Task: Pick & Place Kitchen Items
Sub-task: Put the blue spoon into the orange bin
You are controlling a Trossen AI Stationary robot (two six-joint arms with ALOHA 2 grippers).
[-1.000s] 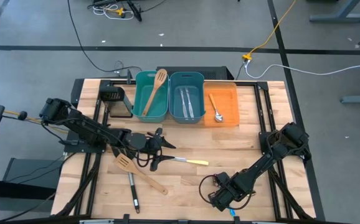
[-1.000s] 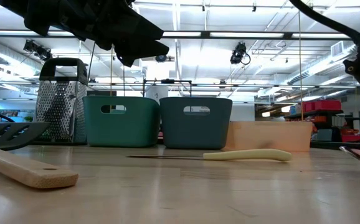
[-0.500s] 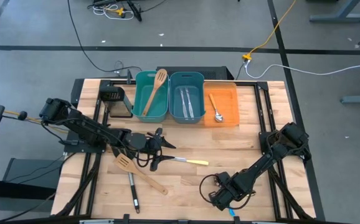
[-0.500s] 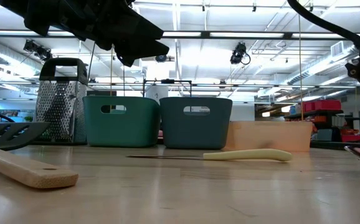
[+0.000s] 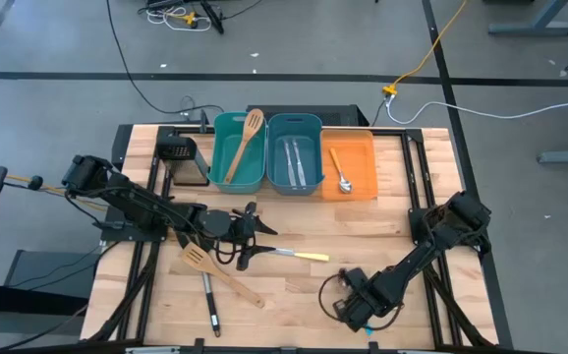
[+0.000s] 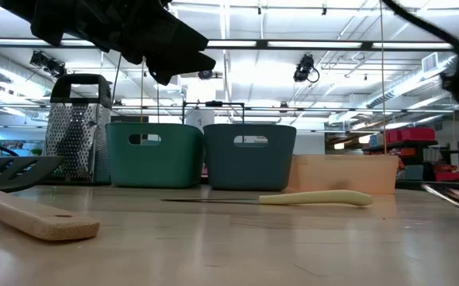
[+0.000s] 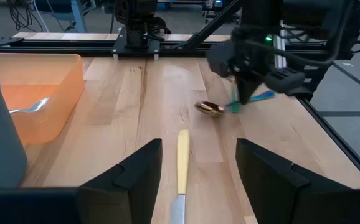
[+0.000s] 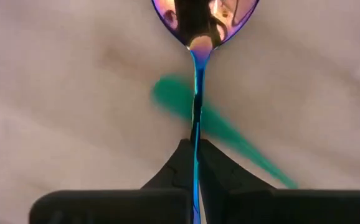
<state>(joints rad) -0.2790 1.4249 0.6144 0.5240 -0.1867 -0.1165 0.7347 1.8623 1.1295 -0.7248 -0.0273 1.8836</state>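
My right gripper [image 5: 355,300] is near the table's front right, pointing down and shut on a small shiny spoon [image 7: 210,109] with an iridescent bowl [image 8: 205,15]. A blurred green shape [image 8: 230,134] lies on the wood beneath it. My left gripper [image 7: 198,180] hovers open above a yellow-handled knife [image 5: 299,256], which lies flat mid-table; its fingers stand well clear of the handle [image 7: 182,155]. A wooden slotted spatula [image 5: 223,275] and a black turner [image 5: 208,303] lie flat at the front left. My right gripper pinches the spoon's thin handle partway along, between its two fingertips, coming from above and lying across it. The spoon sticks out about level from the tips, a little above the table. Its handle shows between the fingers in the right wrist view.
Along the far edge stand a teal bin [image 5: 237,152] holding a wooden spatula, a blue-grey bin [image 5: 295,155] with knives, and an orange bin [image 5: 353,169] with a spoon. A metal grater [image 5: 181,157] stands left of them. Bare wood lies between the two grippers.
My right gripper has risen a little and shifted slightly toward the table's right edge, taking the spoon with it. In the low view the spoon now sits slanted just above the wood.
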